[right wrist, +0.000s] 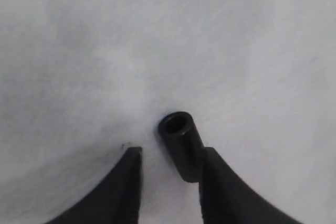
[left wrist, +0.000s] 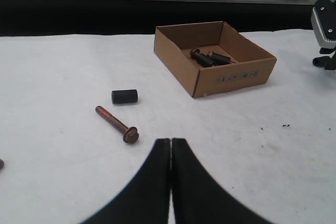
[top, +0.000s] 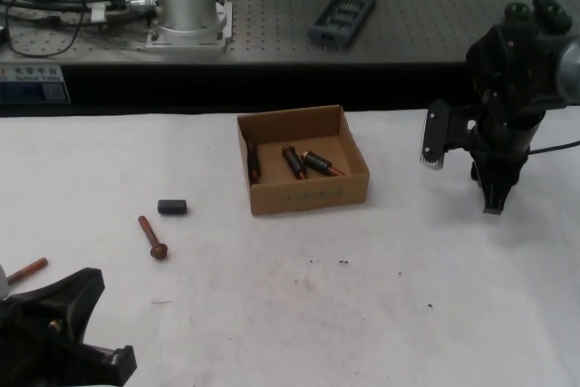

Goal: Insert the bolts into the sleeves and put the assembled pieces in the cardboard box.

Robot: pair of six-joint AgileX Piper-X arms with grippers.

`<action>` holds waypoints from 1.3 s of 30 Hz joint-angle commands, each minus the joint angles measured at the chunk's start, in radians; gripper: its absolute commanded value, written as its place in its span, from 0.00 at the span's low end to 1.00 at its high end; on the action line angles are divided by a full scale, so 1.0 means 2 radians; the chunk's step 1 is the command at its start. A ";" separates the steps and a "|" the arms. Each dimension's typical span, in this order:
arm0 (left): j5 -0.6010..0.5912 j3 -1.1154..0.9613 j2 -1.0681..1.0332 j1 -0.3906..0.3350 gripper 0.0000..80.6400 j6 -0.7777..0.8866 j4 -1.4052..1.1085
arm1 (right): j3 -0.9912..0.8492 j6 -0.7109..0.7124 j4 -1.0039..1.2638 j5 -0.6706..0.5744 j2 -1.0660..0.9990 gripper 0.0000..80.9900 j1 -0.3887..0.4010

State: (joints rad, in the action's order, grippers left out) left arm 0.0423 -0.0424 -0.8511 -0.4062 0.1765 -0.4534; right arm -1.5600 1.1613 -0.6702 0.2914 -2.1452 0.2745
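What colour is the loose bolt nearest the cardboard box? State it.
Coppery reddish-brown; the bolt shows best in the left wrist view.

One cardboard box (top: 308, 195), three assembled pieces (top: 253, 162) (top: 293, 161) (top: 322, 164), two loose bolts (top: 153, 237) (top: 27, 270) and two loose sleeves (top: 171, 208) (right wrist: 180, 145)

The shallow brown cardboard box (left wrist: 236, 77) is matt, raw paperboard, and the white sheet (left wrist: 52, 66) over the bench looks like soft, faintly fuzzy cloth or paper. The long copper-coloured metal bolt (left wrist: 116, 124) has a dull satin sheen. The short black cylindrical sleeve (left wrist: 124, 96) and the left gripper (left wrist: 171, 142) look smooth and matt, the gripper seemingly plastic.
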 commanded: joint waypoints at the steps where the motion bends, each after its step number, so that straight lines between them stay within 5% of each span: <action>1: -0.002 -0.001 0.004 -0.001 0.01 0.003 -0.011 | -0.010 -0.001 -0.003 -0.012 -0.003 0.23 -0.005; 5: -0.002 -0.001 0.004 -0.001 0.01 0.003 -0.011 | -0.010 -0.001 -0.003 -0.012 -0.003 0.04 -0.005; 19: -0.001 -0.001 0.004 -0.001 0.01 -0.002 -0.020 | -0.010 -0.017 -0.008 0.017 0.007 0.08 -0.002; 28: -0.001 -0.001 0.004 -0.001 0.01 -0.001 -0.021 | -0.043 -0.031 -0.062 -0.032 0.062 0.08 -0.016; 34: -0.003 -0.001 0.004 -0.001 0.01 -0.001 -0.021 | -0.096 -0.085 -0.124 -0.158 0.058 0.08 -0.059; 39: -0.003 -0.001 0.004 -0.001 0.01 -0.001 -0.021 | -0.096 -0.069 -0.132 -0.164 0.047 0.08 -0.083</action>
State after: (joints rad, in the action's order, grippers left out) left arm 0.0423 -0.0424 -0.8511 -0.4062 0.1765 -0.4814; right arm -1.7353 1.0107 -0.8989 0.0094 -2.0432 0.1486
